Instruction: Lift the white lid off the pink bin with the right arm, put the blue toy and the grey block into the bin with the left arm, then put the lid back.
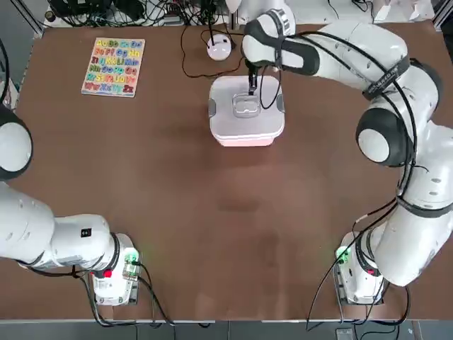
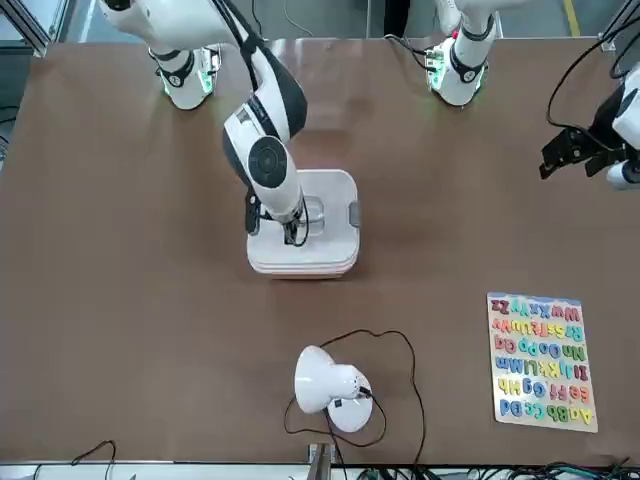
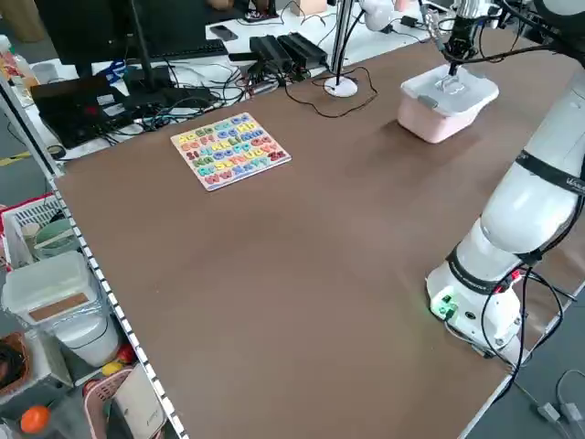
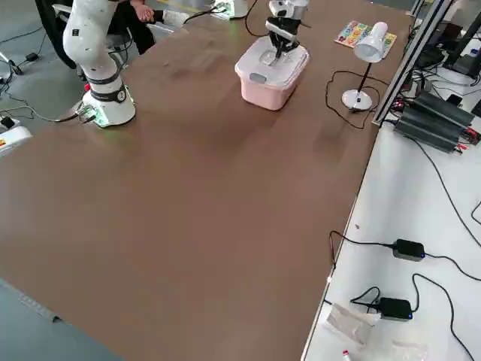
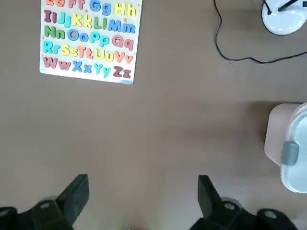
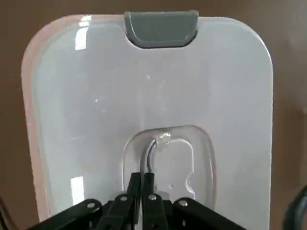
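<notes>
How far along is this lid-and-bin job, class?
Done, apparently: no blue toy or grey block shows on the table, and the white lid sits on the pink bin, so they may be inside, unseen. In hand: the right gripper pinches the lid's handle. Left: releasing it, if so. The left gripper hangs open, aside.

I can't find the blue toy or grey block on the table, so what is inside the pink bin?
That cannot be seen: the white lid covers the pink bin, with the right tool at its handle. Neither piece shows anywhere.

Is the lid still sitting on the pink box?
Yes, the white lid sits flat on the pink bin, with the right gripper at its handle.
</notes>
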Robot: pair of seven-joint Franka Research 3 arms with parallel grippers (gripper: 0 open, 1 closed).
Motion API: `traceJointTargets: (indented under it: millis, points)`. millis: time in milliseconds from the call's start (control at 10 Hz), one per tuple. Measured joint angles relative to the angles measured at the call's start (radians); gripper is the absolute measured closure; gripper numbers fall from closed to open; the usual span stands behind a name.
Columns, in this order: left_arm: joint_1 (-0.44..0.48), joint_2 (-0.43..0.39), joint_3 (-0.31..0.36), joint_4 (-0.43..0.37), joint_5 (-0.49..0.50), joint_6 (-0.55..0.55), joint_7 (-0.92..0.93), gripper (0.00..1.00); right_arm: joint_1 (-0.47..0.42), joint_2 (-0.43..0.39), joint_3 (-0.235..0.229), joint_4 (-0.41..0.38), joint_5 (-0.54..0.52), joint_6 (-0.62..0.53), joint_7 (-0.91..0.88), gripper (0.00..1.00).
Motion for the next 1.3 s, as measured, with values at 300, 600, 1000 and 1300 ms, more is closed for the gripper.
traceJointTargets:
  millis: [300, 600, 1000, 1300]
  points:
    - [0.000, 0.001, 0.000, 0.000, 0.000, 0.000, 0.001, 0.00, 0.010, 0.000, -0.003, -0.003, 0.000, 0.000, 0.001, 0.95]
    - [-0.003, 0.001, -0.002, 0.002, 0.000, 0.000, 0.001, 0.00, -0.009, 0.000, -0.014, -0.003, 0.001, 0.003, -0.007, 0.95]
    - [-0.010, 0.001, -0.004, 0.012, 0.000, 0.000, 0.001, 0.00, -0.013, 0.002, -0.015, -0.003, -0.001, 0.004, -0.009, 0.95]
    - [-0.010, 0.001, -0.004, 0.012, 0.000, 0.000, 0.001, 0.00, -0.008, 0.008, -0.014, -0.001, -0.006, 0.013, -0.009, 0.95]
